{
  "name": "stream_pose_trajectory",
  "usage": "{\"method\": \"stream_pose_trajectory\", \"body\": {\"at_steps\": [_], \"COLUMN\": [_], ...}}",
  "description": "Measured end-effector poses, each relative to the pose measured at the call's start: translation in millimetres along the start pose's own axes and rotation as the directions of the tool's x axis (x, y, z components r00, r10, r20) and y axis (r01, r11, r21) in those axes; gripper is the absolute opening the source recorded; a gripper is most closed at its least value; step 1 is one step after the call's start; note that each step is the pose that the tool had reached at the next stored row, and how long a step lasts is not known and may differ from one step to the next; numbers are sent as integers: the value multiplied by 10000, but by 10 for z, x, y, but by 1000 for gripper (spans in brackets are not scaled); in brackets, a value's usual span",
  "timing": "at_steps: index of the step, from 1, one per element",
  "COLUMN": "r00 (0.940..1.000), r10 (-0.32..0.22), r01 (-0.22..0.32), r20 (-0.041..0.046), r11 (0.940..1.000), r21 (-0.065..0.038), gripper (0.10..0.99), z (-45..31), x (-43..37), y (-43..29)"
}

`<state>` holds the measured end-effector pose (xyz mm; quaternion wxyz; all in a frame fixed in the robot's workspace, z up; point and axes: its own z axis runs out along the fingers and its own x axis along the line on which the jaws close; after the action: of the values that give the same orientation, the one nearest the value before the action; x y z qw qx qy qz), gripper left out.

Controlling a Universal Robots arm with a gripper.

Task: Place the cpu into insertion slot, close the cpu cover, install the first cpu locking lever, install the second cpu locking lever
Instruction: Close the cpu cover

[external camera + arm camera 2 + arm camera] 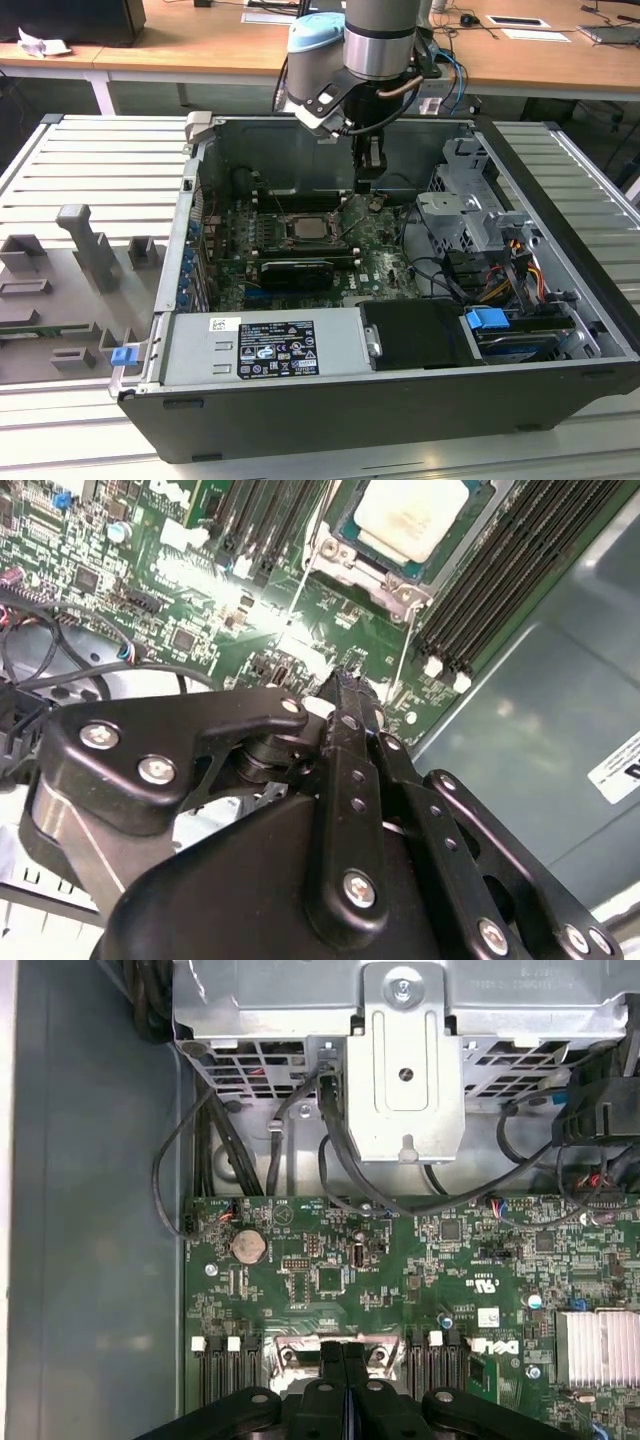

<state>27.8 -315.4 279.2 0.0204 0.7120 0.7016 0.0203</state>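
The gripper (343, 685) hangs inside the open computer case (330, 420) with its fingers pressed together and nothing visible between them. The tips point down at the motherboard (330, 1280), just beside the insertion slot (330, 548). The cpu (412, 515) lies flat in that slot, pale top upward. The cpu cover (398, 577) appears folded down around it, so the chip is judged seated. Thin wire locking levers (300, 590) stick up and out from the socket; they are not latched. The clenched, narrow finger profile suits pushing in tight quarters. Memory slots (500, 570) flank the socket closely, the drive cage (400, 1060) stands near, and the grey case wall (540, 710) borders the board's edge. Open room lies mainly above.
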Motion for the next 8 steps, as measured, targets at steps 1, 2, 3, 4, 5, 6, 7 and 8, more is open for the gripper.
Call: {"method": "stream_pose_trajectory", "body": {"at_steps": [1,2,3,4,5,6,7,8], "r00": [10000,10000,10000,10000,10000,10000,10000,10000], "r10": [-5,-19,-20,-20,-20,-20,-26,-31], "r01": [5,19,20,20,20,20,26,31], "r20": [-2,1,2,4,3,1,-1,2], "r11": [10000,10000,10000,10000,10000,10000,10000,10000], "r21": [3,3,4,4,5,5,3,3], "gripper": [106,106,106,106,106,106,106,106], "z": [14,24,27,28,29,31,34,37], "x": [1,1,1,1,1,1,1,2], "y": [31,50,55,56,60,67,80,95]}}
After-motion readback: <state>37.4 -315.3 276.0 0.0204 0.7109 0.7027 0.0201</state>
